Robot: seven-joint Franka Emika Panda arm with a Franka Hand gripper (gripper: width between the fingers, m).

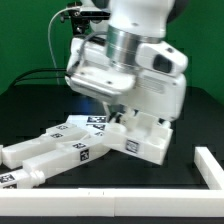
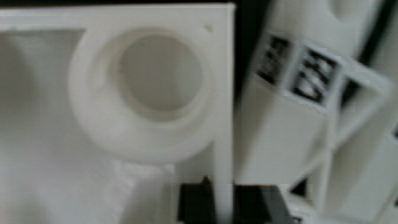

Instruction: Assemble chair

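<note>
My gripper (image 1: 124, 122) is down among the chair (image 1: 142, 136) parts on the black table (image 1: 150, 178). My fingers (image 2: 199, 200) grip a blocky white piece. Two tagged bars (image 1: 50, 155) lie side by side toward the exterior view's left. My wrist view shows a blurred white piece with a round hole (image 2: 151, 75). A white rail (image 1: 212, 165) edges the table, with a green wall (image 1: 20, 40) behind.

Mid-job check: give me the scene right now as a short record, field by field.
gripper: low, right at the blocky piece; nearly shut, gripping it
long bars: lying side by side on the table, toward the exterior view's left, tags facing up
wrist view: blurred; a white ring-shaped part and tags close up
</note>
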